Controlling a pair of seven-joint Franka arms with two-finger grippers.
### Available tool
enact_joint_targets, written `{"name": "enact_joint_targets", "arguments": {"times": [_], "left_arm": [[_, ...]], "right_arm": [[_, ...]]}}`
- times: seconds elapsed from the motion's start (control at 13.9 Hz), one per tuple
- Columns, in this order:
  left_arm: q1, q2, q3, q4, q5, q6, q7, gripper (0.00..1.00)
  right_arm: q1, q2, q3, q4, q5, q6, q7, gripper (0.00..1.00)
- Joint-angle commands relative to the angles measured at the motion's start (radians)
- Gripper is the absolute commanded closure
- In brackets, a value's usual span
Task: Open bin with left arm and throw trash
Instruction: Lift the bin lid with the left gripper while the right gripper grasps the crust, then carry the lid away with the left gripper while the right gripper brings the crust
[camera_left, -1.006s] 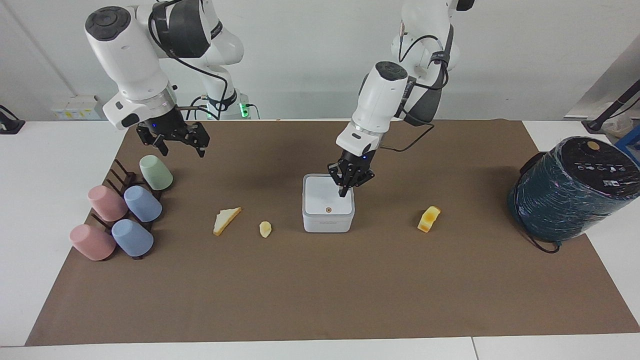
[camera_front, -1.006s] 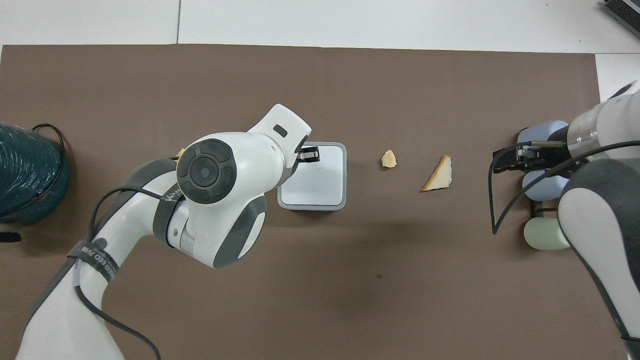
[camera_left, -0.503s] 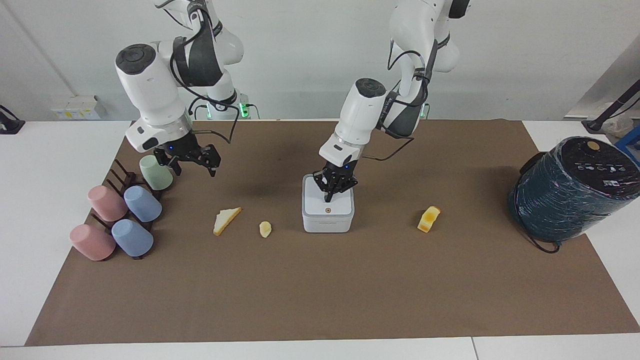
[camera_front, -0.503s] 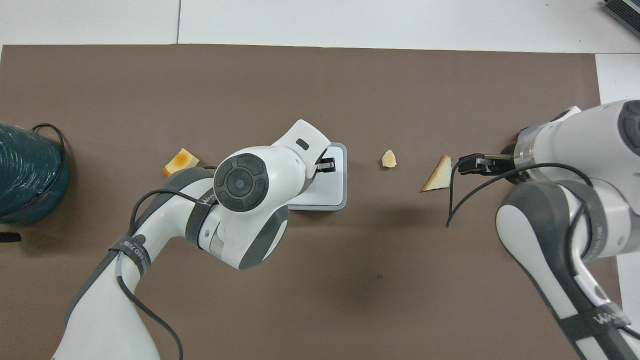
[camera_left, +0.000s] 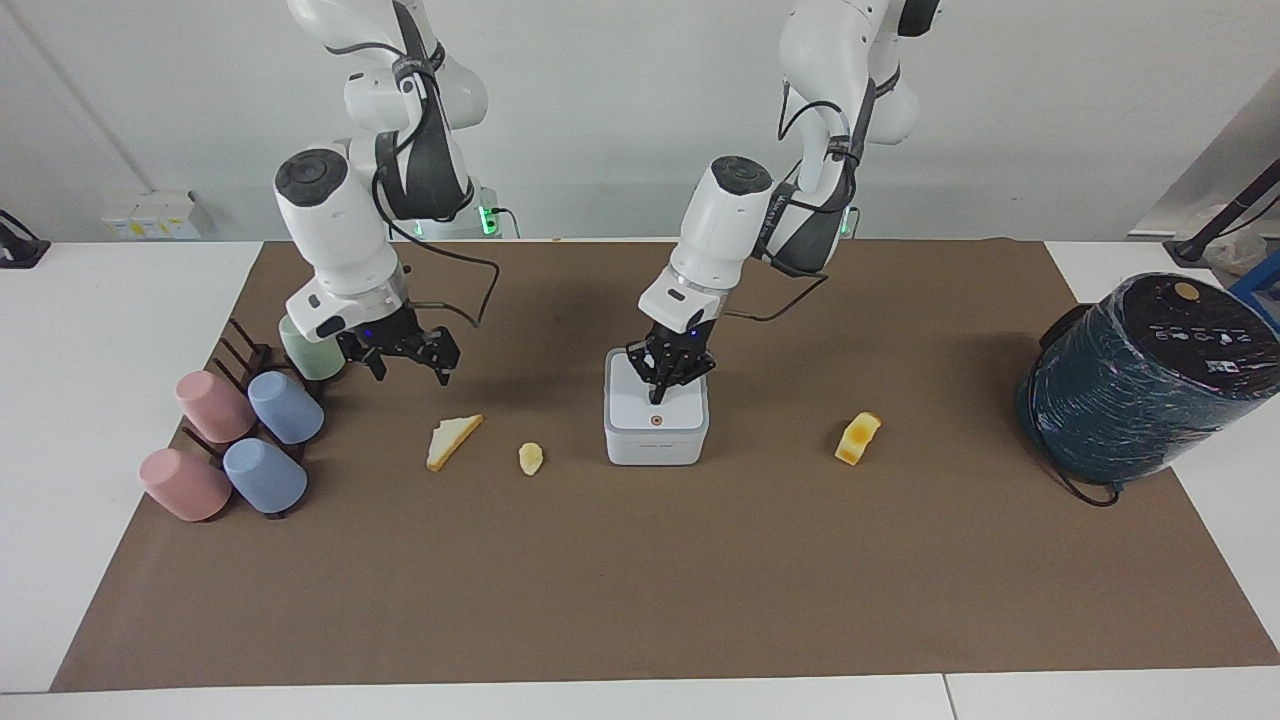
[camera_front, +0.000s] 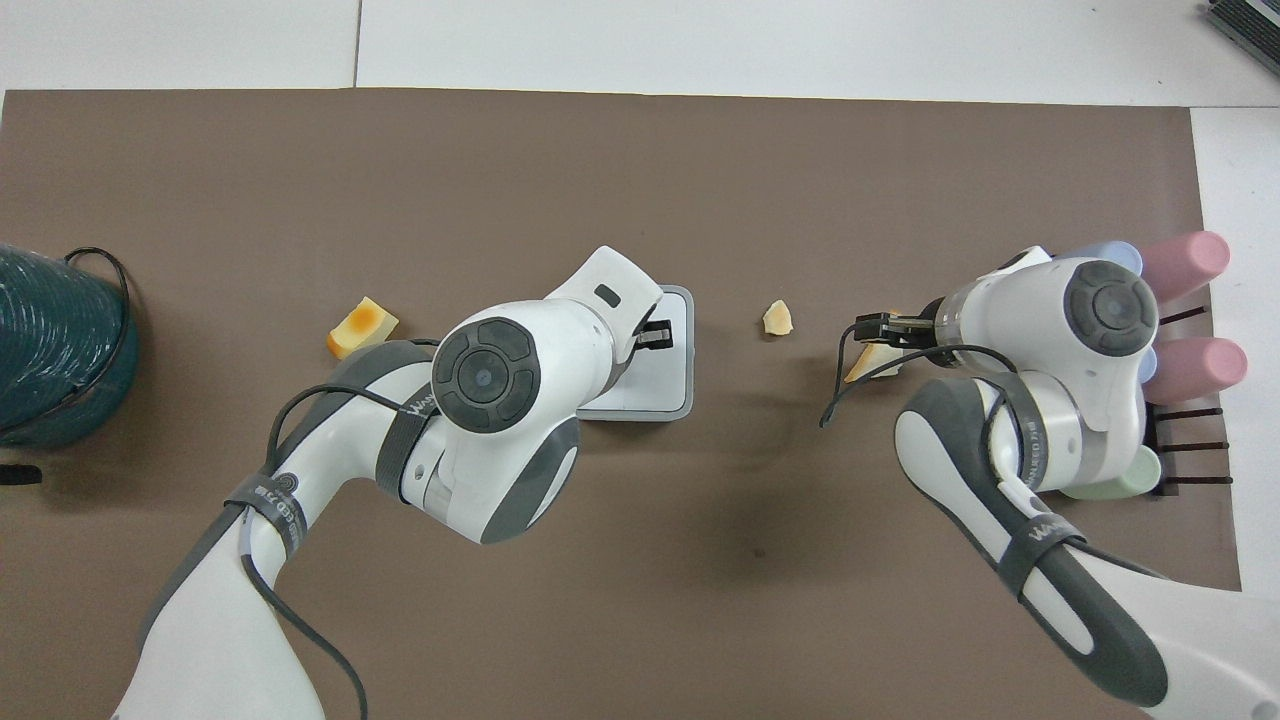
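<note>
The bin (camera_left: 656, 420) sits in the middle of the brown mat on the desk (camera_left: 100, 330), and its lid is down. The left hand (camera_left: 668, 372) is right over the lid, about over the middle of it. Its tips are clenched together and point down at the lid, holding nothing. I think it is about to press the lid to pop it open.

The right hand (camera_left: 405, 352) hangs with its fingers spread wide and holds nothing. It is over the mat close to the bread slice (camera_left: 452, 439).

The small yellow lump (camera_left: 531, 458) lies between the bread and the bin. The orange chunk (camera_left: 858, 438) lies toward the left arm's end.
</note>
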Motion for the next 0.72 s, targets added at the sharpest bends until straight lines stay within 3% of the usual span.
{"name": "enact_joint_targets", "arguments": {"times": [0.0,0.14,0.29,0.36,0.43,0.57,0.65], "left_arm": [[-0.027,0.026,0.012,-0.034,-0.015,0.014,0.003,0.97],[-0.015,0.022,0.012,0.018,-0.015,-0.061,0.005,0.97],[0.010,0.014,0.022,0.130,-0.011,-0.241,0.008,0.96],[0.043,0.017,0.020,0.205,-0.005,-0.347,0.009,0.95],[0.064,0.015,0.020,0.256,-0.003,-0.421,0.012,0.85],[0.113,0.011,0.020,0.314,0.003,-0.506,0.020,0.70],[0.134,0.012,0.020,0.339,0.005,-0.534,0.023,0.64]], "right_arm": [[0.003,0.026,0.003,-0.046,0.004,0.109,0.013,0.00],[0.004,0.052,0.003,-0.046,0.004,0.126,0.016,0.00],[0.004,0.079,0.001,-0.049,0.002,0.174,0.013,0.05],[0.001,0.080,0.001,-0.053,0.002,0.173,0.013,0.44],[0.001,0.080,0.001,-0.052,0.002,0.173,0.013,0.75],[0.006,0.077,0.001,-0.050,0.001,0.173,0.014,0.96],[0.007,0.069,0.003,-0.049,0.001,0.168,0.014,1.00]]}}
